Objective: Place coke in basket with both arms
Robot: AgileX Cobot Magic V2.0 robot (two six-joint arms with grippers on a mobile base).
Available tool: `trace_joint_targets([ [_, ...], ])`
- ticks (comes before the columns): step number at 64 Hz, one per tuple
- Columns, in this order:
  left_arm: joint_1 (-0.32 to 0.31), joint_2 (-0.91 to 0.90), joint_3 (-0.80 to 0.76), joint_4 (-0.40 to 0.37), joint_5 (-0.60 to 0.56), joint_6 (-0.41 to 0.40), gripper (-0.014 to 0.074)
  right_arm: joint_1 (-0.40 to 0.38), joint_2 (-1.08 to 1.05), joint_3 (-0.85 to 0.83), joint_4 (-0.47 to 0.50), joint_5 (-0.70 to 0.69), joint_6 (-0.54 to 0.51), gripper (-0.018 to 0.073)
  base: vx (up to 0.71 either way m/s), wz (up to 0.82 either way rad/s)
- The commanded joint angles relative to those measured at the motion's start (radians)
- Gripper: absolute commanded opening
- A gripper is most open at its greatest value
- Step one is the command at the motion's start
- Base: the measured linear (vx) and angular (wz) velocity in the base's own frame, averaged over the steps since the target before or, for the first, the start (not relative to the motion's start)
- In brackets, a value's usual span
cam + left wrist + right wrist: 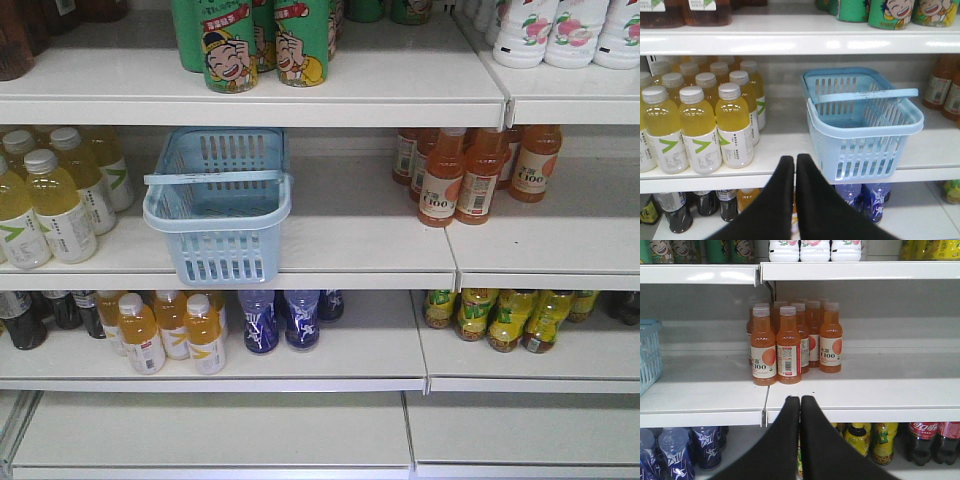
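Two grippers, both empty: left gripper (795, 159) fingers closed together on nothing, right gripper (800, 399) same. Basket (225, 250) empty, on middle shelf, front wall at shelf lip, handle (215, 177) lying across top. No Coke can visible in any view. Risks: dark cola bottles (934, 440) on lower shelf mistaken for can, red labels alike; arm nudge sliding basket off lip; handle blocking drop; yellow bottles (732, 127) beside basket toppled on approach

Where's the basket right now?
Front view: basket on the middle shelf, left of centre, at the front edge, between yellow bottles and orange C100 bottles.
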Motion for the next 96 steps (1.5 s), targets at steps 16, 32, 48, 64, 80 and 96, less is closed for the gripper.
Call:
trace_joint_targets([
  [16,0.001,0.05,-0.034,-0.01,-0.115,-0.012,0.0023,-0.005,-0.013,0.008,-0.003,-0.071,-0.01,-0.001,0.0,0.0],
  [32,0.001,0.05,-0.034,-0.01,-0.126,-0.012,0.0185,-0.005,-0.013,0.008,-0.003,-0.071,-0.01,-0.001,0.0,0.0],
  [48,0.001,0.05,-0.034,-0.01,-0.107,-0.012,0.0412,-0.005,-0.013,0.008,-0.003,-0.071,-0.01,-0.001,0.0,0.0],
  [64,0.001,0.05,-0.034,-0.01,-0.11,-0.012,0.0488,-0.005,-0.013,0.008,-0.003,-0.071,-0.01,-0.001,0.0,0.0],
  [80,0.0,0.064,-0.047,-0.258,-0.147,-0.226,0.0485,-0.005,-0.013,0.008,-0.003,-0.071,-0.01,-0.001,0.0,0.0],
  [96,-0.075,0.212,-0.169,-0.472,-0.105,-0.231,0.0485,-0.005,-0.013,0.008,-0.003,-0.071,-0.01,-0.001,0.0,0.0],
])
